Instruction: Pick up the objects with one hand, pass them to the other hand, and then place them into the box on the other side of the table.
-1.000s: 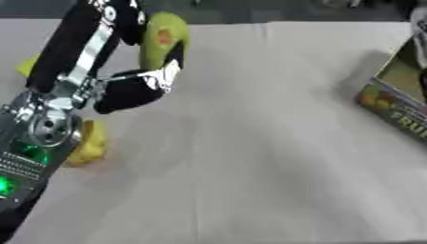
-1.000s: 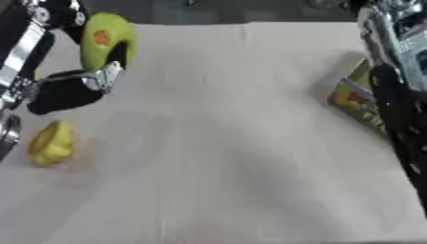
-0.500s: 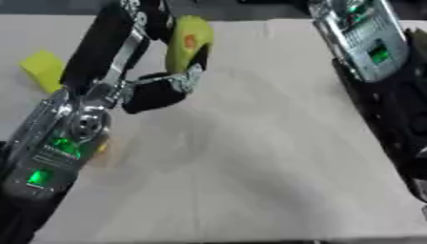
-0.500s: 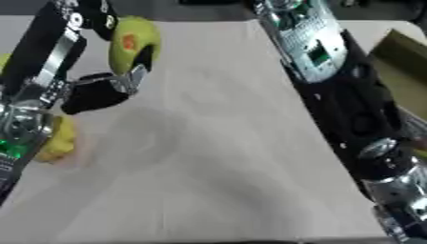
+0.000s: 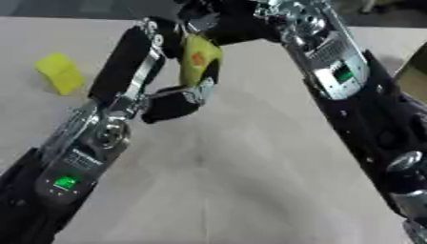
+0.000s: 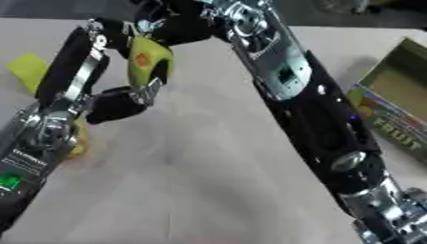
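The word "FRUIT" can be read on the printed side of the open box [image 6: 392, 102], which is set at the right edge of the counter [image 5: 225, 171]; no other writing can be made out. One green fruit [image 5: 198, 59] with a small orange sticker is held above the far part of the counter, well apart from the box. It is gripped by the left hand [image 5: 179, 97], whose fingers are curled up around its lower end. The right hand [image 5: 221, 21] is brought against the top of the same fruit; it is seen only as a dark mass, and whether its fingers are closed on the fruit cannot be told.

One yellow block [image 5: 60, 74] is seen lying on the counter at the far left. One further yellow object [image 6: 76, 140] is partly hidden behind the left forearm in the right eye view. Much of the counter's right side is covered by the right arm, which crosses both views diagonally.
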